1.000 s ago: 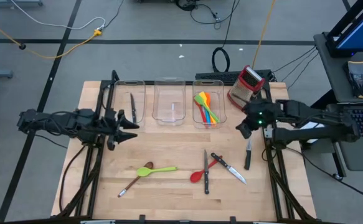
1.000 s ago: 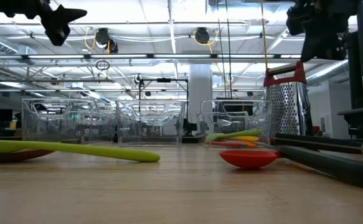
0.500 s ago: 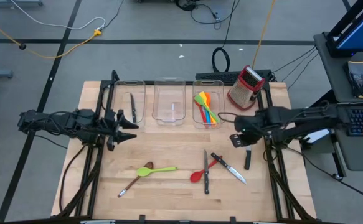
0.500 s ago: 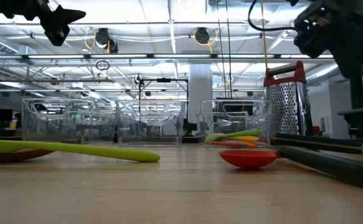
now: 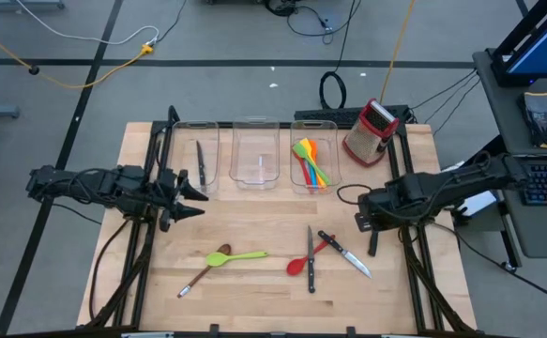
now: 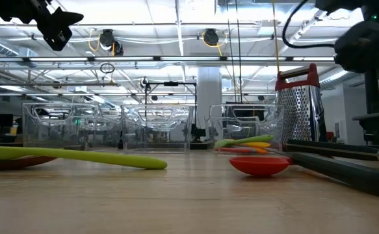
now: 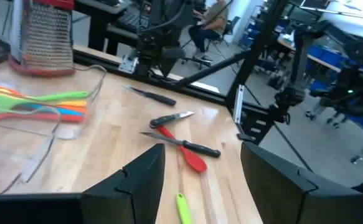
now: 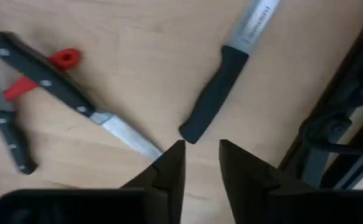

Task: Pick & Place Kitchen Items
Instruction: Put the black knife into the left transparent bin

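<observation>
My right gripper (image 5: pixel 362 222) hangs over the right side of the table, fingers pointing down and a narrow gap open (image 8: pixel 201 155). Just beyond its tips a black-handled knife (image 8: pixel 215 99) lies flat on the table (image 5: pixel 372 246). A riveted black-handled knife (image 8: pixel 41 68), a third knife (image 5: pixel 311 261) and a red spoon (image 5: pixel 298 264) lie crossed at mid table. A green spatula (image 5: pixel 243 254) and a brown spoon (image 5: pixel 201 272) lie left of them. My left gripper (image 5: pixel 198 197) waits open above the table's left side (image 7: pixel 203 162).
Three clear bins stand along the far edge: the left one (image 5: pixel 196 155) holds a knife, the middle one (image 5: pixel 255 155) shows nothing inside, the right one (image 5: pixel 312 161) holds several coloured utensils. A red-and-steel grater (image 5: pixel 369 131) stands at the far right. Dark frame rails (image 8: pixel 330 130) run beside the knife.
My right gripper has moved from near the grater toward the table's near edge and tipped its fingers downward, ending over the black-handled knife at the right. Nothing on the table has moved.
</observation>
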Robot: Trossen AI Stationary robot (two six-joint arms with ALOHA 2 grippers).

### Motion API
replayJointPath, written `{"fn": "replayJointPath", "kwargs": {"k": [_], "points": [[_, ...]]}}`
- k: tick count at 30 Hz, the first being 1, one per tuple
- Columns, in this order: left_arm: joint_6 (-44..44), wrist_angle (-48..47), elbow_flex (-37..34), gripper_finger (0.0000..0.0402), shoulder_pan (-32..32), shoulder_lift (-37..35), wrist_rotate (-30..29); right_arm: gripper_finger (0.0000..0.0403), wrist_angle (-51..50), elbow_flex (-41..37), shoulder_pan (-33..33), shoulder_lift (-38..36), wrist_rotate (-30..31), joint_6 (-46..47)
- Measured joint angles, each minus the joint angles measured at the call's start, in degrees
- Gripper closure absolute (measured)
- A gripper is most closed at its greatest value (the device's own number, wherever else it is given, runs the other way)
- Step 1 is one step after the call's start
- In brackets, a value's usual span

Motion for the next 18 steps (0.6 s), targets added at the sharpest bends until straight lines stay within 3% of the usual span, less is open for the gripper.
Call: {"fn": "replayJointPath", "kwargs": {"k": [18], "points": [[-0.47, 0.04, 0.0, 0.0188, 0.0, 0.0, 0.07, 0.0184, 12.79, -13.47, 5.02, -0.02, 0.15, 15.87]]}}
